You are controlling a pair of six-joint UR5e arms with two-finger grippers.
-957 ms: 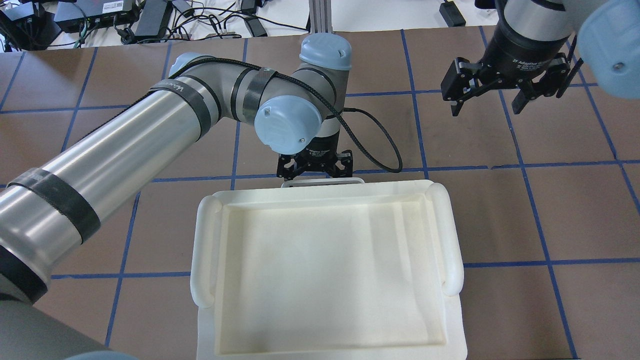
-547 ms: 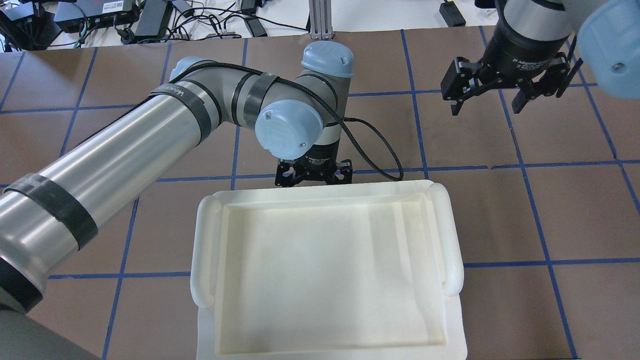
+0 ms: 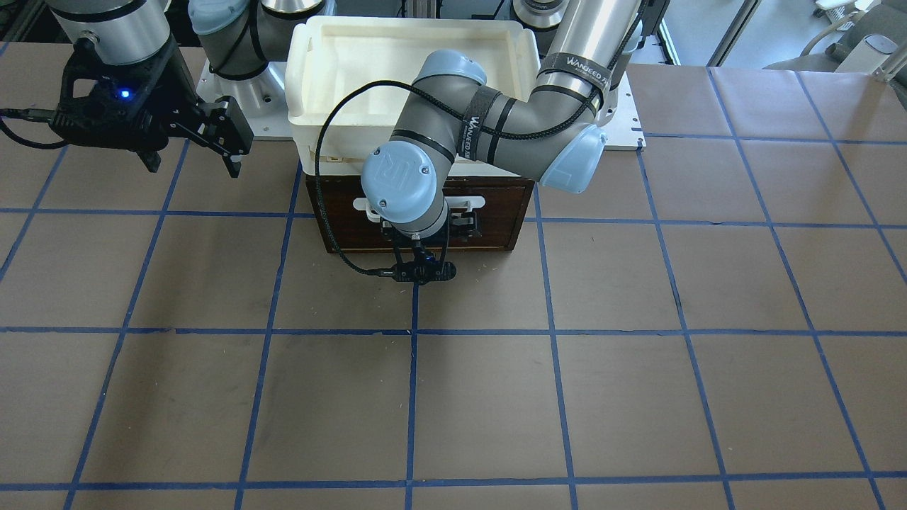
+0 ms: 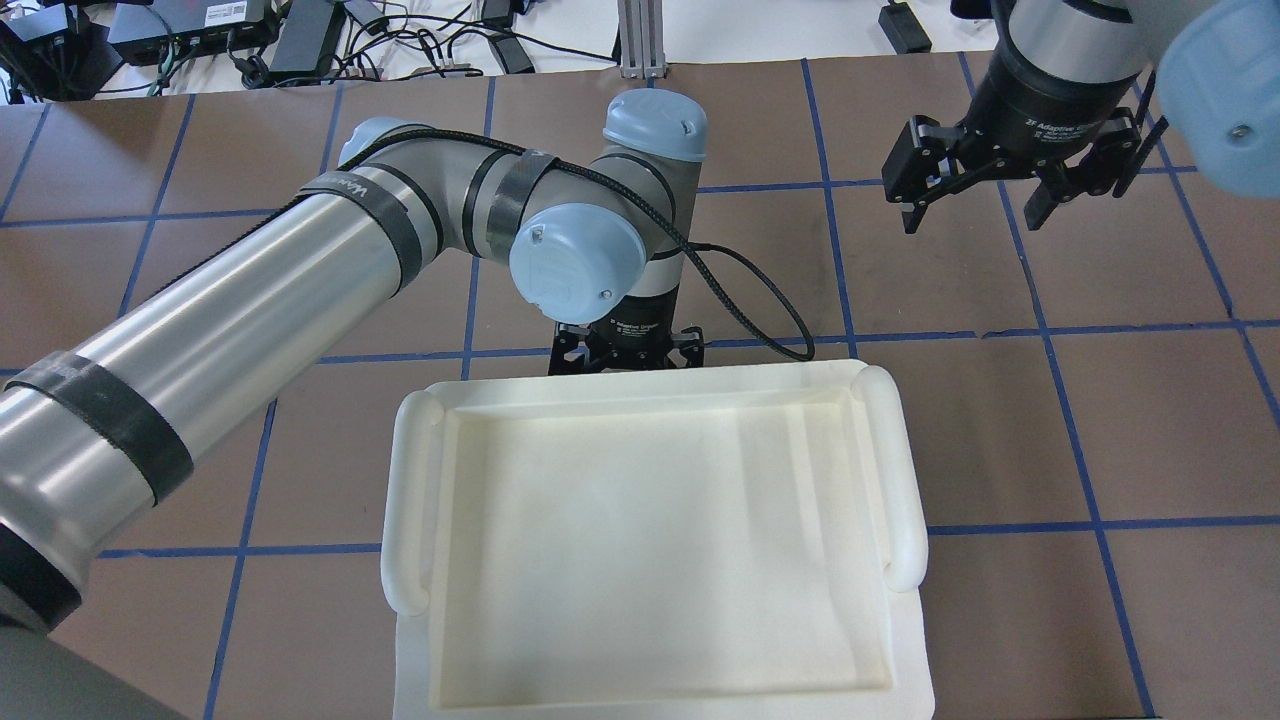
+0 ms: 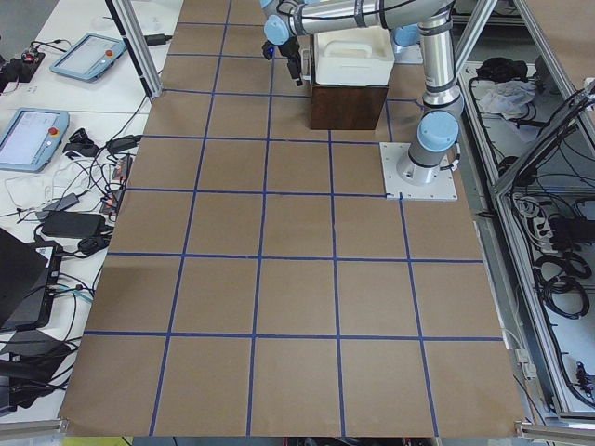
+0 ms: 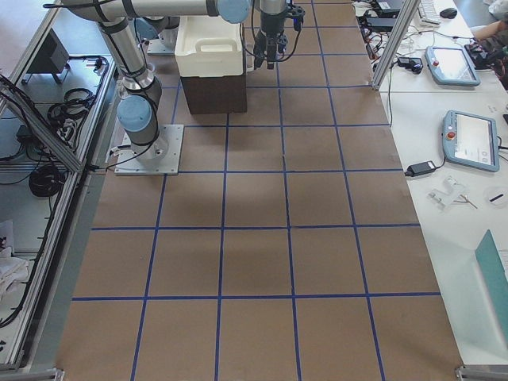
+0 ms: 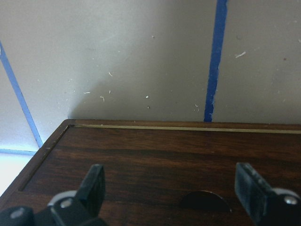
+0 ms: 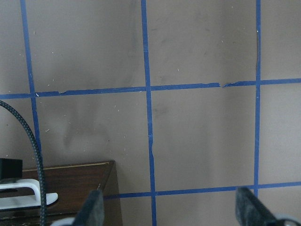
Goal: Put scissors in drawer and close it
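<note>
The drawer (image 3: pixel 496 227) shows only its dark brown front, flush under the white bin; its white bar handle (image 3: pixel 363 205) pokes out either side of my left wrist. The front also shows in the left wrist view (image 7: pixel 164 150) and the right wrist view (image 8: pixel 70 181). My left gripper (image 3: pixel 425 225) (image 4: pixel 625 358) is open at the middle of the drawer front, fingers (image 7: pixel 96 181) spread wide and holding nothing. My right gripper (image 4: pixel 975 205) (image 3: pixel 191 152) is open and empty above the table beside the drawer. The scissors are out of view.
A white plastic bin (image 4: pixel 405 500) (image 3: pixel 312 49) sits on top of the drawer's cabinet (image 5: pixel 349 107) and is empty inside. The brown table (image 3: pixel 638 354) has a blue tape grid. A black cable (image 3: pixel 322 191) loops from my left wrist past the drawer front.
My left gripper has moved toward the bin. The white handle that showed past the bin's edge a second ago is now hidden under that edge. The right arm has not moved.
</note>
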